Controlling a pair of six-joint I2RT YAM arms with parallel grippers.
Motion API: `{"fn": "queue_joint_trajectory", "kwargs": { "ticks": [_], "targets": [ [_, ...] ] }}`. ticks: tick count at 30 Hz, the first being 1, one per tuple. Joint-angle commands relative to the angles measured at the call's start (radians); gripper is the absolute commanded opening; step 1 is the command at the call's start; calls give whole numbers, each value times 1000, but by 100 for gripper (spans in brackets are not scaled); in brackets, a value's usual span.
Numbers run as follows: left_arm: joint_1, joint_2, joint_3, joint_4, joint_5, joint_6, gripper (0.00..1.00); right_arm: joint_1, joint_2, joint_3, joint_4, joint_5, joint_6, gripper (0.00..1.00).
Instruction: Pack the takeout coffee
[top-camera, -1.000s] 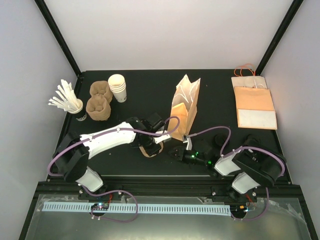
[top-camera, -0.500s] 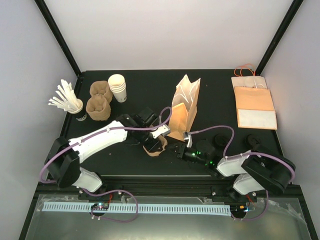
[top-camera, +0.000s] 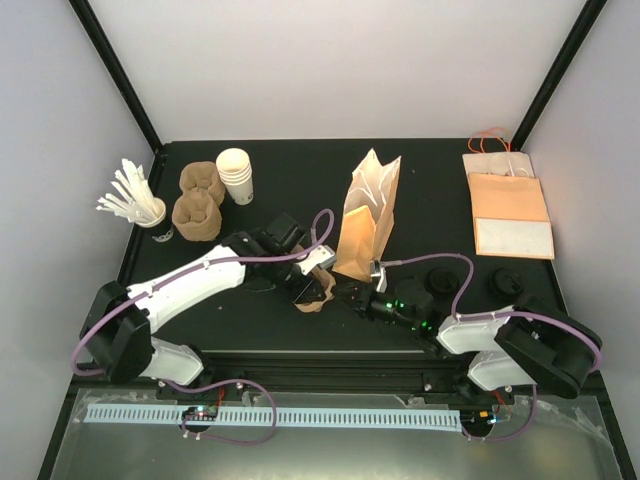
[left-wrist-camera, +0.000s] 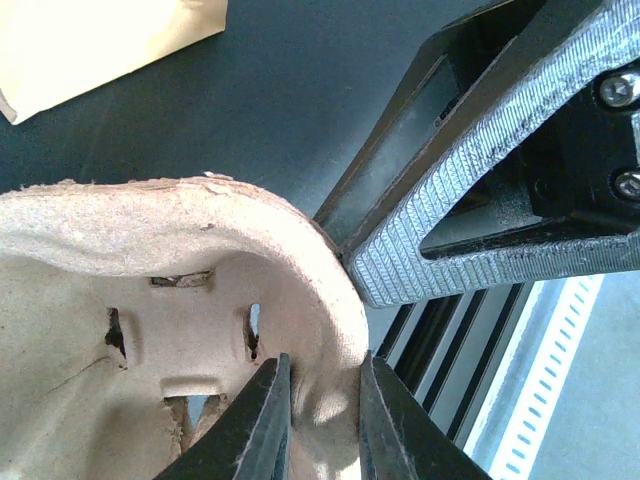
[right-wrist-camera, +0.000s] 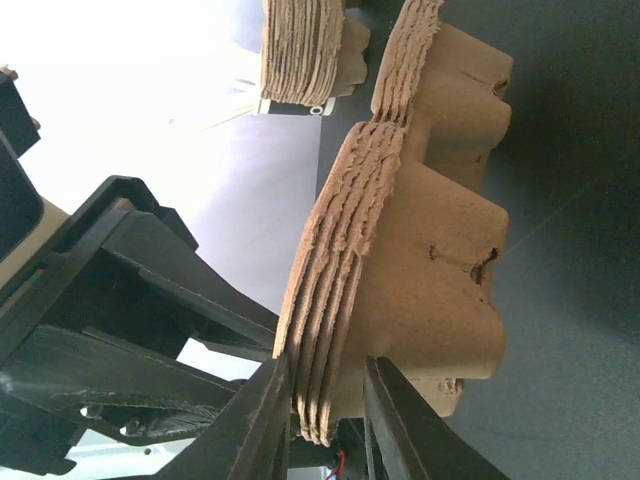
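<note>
A brown pulp cup carrier stack (top-camera: 312, 294) hangs low over the table's front middle, held by my left gripper. My left gripper (left-wrist-camera: 322, 405) is shut on one curved wall of the carrier (left-wrist-camera: 170, 300). My right gripper (right-wrist-camera: 327, 420) is part open at the layered edge of the stack (right-wrist-camera: 400, 250), with several layers between its fingers. In the top view the left gripper (top-camera: 306, 278) and the right gripper (top-camera: 345, 296) meet at the stack. A round black lid (top-camera: 505, 281) at the right may be the takeout coffee; no white cup body shows under it. The brown paper bag (top-camera: 368, 212) stands open behind the grippers.
Two more carrier stacks (top-camera: 197, 200) sit at the back left, beside a stack of white cups (top-camera: 236, 175) and a dark cup of white stirrers (top-camera: 148, 212). Flat paper bags (top-camera: 510, 208) lie at the back right. The table's front edge runs just below the grippers.
The left arm has carried the carrier stack a little right and away from the front edge. The right arm has reached left to it and is now at its edge.
</note>
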Motion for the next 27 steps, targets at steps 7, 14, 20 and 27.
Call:
{"fn": "queue_joint_trajectory", "kwargs": {
  "ticks": [7,14,20,27],
  "targets": [
    [20,-54,-35,88,133,-36,15,4,32,11,85,-3,65,23],
    [27,-77,-56,127,168,-49,15,3,41,14,58,-3,82,20],
    [30,-93,-76,174,214,-58,16,3,74,29,54,-22,84,17],
    [47,-112,-100,227,242,-89,16,4,126,6,63,-24,90,12]
  ]
}}
